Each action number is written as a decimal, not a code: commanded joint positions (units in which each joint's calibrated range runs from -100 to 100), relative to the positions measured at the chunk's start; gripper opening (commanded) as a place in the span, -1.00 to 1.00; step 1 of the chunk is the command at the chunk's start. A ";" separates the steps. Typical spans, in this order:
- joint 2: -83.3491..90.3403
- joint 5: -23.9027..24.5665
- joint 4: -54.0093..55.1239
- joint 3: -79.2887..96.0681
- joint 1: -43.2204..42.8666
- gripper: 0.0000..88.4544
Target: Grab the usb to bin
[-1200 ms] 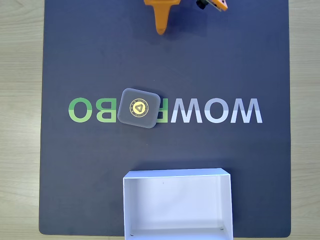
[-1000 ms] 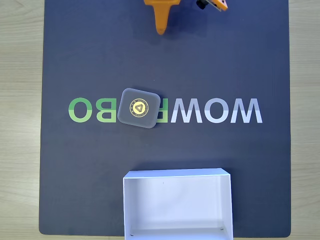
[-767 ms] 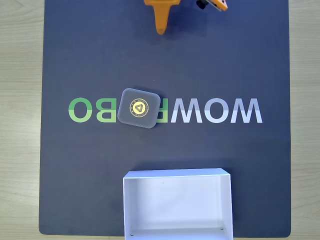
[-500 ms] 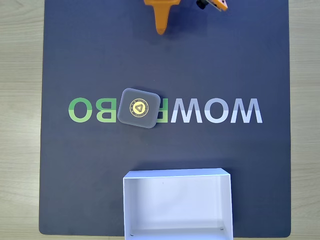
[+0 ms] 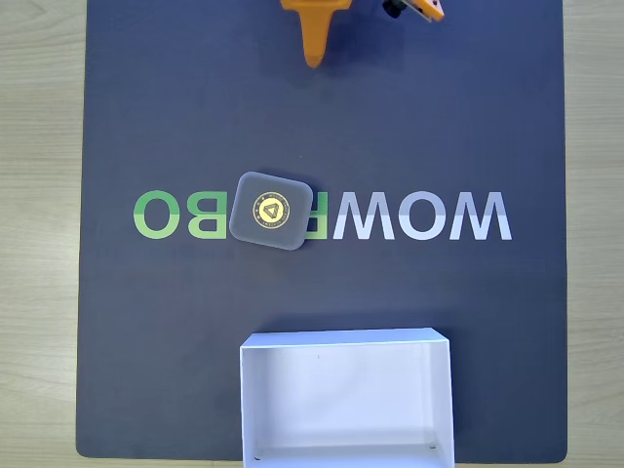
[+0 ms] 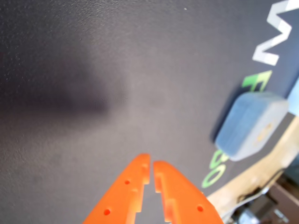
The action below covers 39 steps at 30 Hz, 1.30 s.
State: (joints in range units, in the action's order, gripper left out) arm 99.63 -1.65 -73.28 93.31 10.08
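Note:
The usb (image 5: 271,212) is a flat dark grey square block with a gold-and-black emblem. It lies on the dark mat over the printed letters, left of centre in the fixed view. In the wrist view the usb (image 6: 251,126) sits at the right, well away from the fingers. The bin (image 5: 251,409), a shallow white box, stands at the mat's near edge, below the usb. My orange gripper (image 5: 313,57) pokes in from the top edge of the fixed view, far from the usb. In the wrist view my gripper (image 6: 151,163) is shut, tips together, holding nothing.
The dark mat (image 5: 468,117) with "WOWROBO" lettering covers a light wooden table (image 5: 39,195). Bare wood shows on both sides of the mat. Another orange arm part (image 5: 417,8) sits at the top edge.

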 commanded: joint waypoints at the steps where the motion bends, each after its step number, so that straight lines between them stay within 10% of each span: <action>1: -0.65 0.07 -0.36 -1.53 0.11 -0.98; 39: -1.50 0.13 -0.36 -2.07 0.61 -0.98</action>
State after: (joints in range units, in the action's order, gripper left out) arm 98.89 -1.65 -73.28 93.31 10.26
